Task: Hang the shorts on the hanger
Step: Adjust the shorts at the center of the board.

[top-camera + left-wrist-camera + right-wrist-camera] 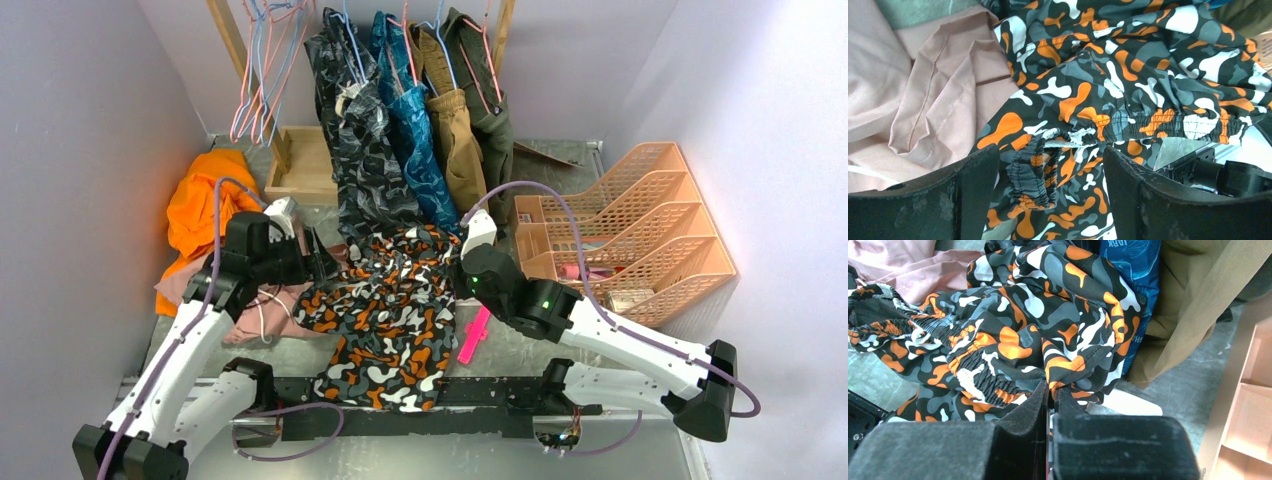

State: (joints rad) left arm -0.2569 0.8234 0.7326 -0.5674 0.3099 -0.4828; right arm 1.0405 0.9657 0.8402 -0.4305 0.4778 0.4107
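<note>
i'm pinching a thin fold of the shorts [395,300], bunched on the worktop [520,348], in the closed right end effector [1050,395], the left end effector [1050,167] gaping empty astride the waistband [1158,125], so lifting risks slipping.

Left arm [172,368] stretched forward, its jaws standing wide apart; right arm [620,340] bent inward, jaws clamped on the shorts [1013,335].

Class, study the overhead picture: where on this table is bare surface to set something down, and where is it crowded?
Bare metal shows between the shorts and the orange file rack, shared with a pink object, and along the table's near edge. Crowded: the left side, with orange cloth and a pink garment, and the back, under hanging garments.
</note>
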